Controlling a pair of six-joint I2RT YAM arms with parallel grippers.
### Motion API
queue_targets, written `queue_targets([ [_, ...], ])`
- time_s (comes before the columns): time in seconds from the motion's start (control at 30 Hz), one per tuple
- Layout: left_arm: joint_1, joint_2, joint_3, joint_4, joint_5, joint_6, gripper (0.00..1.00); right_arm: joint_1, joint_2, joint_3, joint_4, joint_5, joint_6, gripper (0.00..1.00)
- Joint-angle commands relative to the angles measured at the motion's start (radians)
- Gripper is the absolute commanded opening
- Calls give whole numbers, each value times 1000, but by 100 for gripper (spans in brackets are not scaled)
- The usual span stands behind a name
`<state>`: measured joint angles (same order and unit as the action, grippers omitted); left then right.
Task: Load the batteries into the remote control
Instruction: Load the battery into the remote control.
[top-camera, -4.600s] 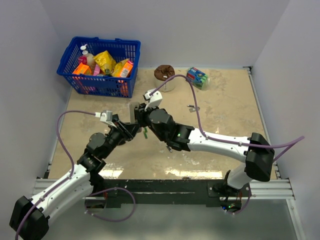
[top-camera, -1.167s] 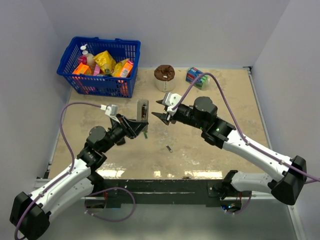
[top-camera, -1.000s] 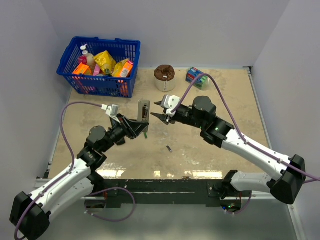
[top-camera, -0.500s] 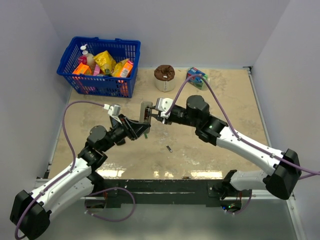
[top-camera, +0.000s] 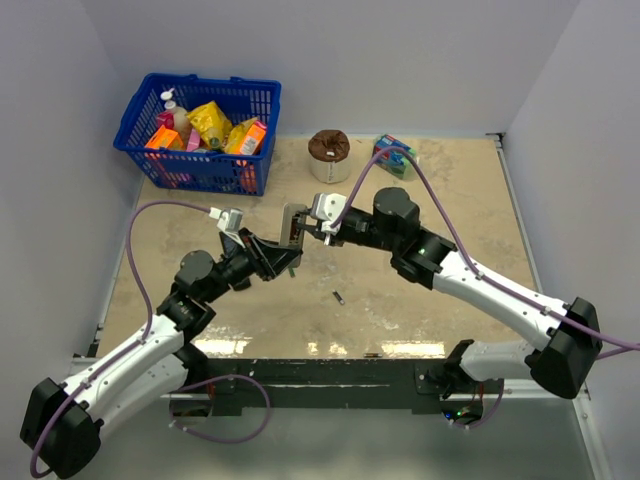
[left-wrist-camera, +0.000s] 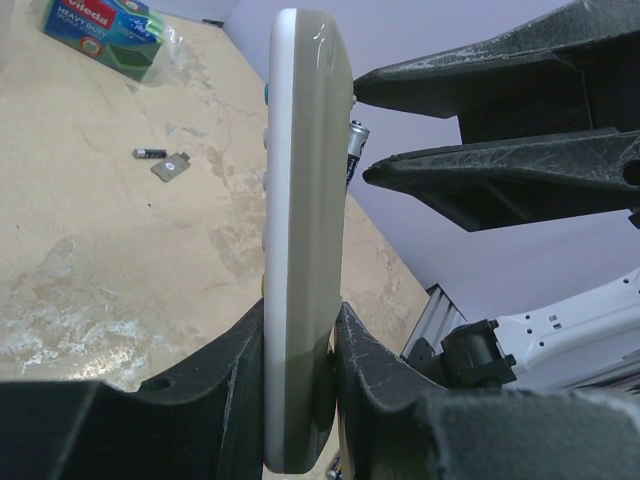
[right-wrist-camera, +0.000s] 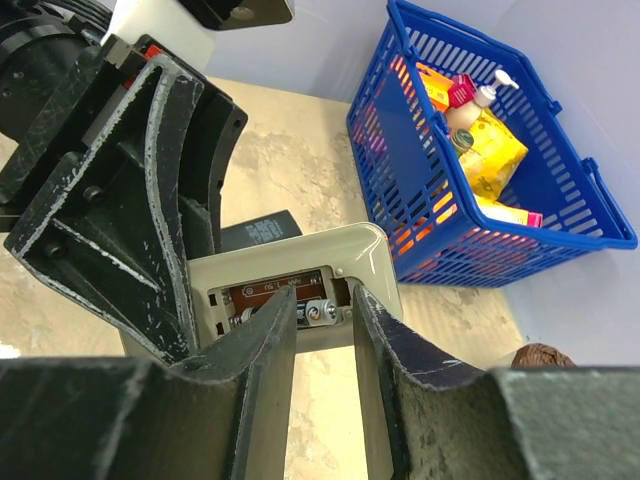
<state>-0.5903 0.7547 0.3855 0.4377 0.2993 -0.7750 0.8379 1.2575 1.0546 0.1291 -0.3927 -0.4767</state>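
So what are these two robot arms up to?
The left gripper holds the short white remote control by one end, its open battery compartment facing the other arm. The right gripper has its fingertips at that compartment, either side of a small dark cylindrical battery. It is not gripping the battery.

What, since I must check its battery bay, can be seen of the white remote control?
The remote control is a short, slim slab of pale plastic with a plain grey back and small buttons on the opposite face. It is held upright in the air, its lower end clamped in the left gripper. The bay in its back is uncovered, showing a brown label and metal contacts. The right gripper has its fingers open around a battery at that open bay, against the remote's back.
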Motion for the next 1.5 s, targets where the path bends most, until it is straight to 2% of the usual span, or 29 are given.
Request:
queue_targets([
  [0.0, -2, -2, 46, 68, 21, -3, 0, -6, -4, 47, 14, -14, -22, 33],
  [0.2, 0, 0, 44, 73, 24, -1, 0, -8, 8, 50, 7, -32, -19, 29],
  [0.33, -2, 0, 46, 78, 24, -1, 0, -10, 14, 47, 3, -47, -11, 20],
  [0.47, 0, 0, 46, 87, 27, -4, 0, -10, 16, 42, 1, -63, 3, 16],
  [0.8, -2, -23, 29, 173, 24, -15, 0, -10, 40, 21, -34, -121, 21, 10],
  [0.87, -2, -32, 23, 206, 23, -24, 0, -10, 48, 21, -54, -127, 21, 6],
  [1.17, -2, -60, 13, 317, 47, -33, 0, -10, 60, -51, -28, -98, 29, 4],
  [1.47, 0, -41, -10, 505, 150, -98, 0, -16, 83, -102, -9, -109, -29, 7],
])
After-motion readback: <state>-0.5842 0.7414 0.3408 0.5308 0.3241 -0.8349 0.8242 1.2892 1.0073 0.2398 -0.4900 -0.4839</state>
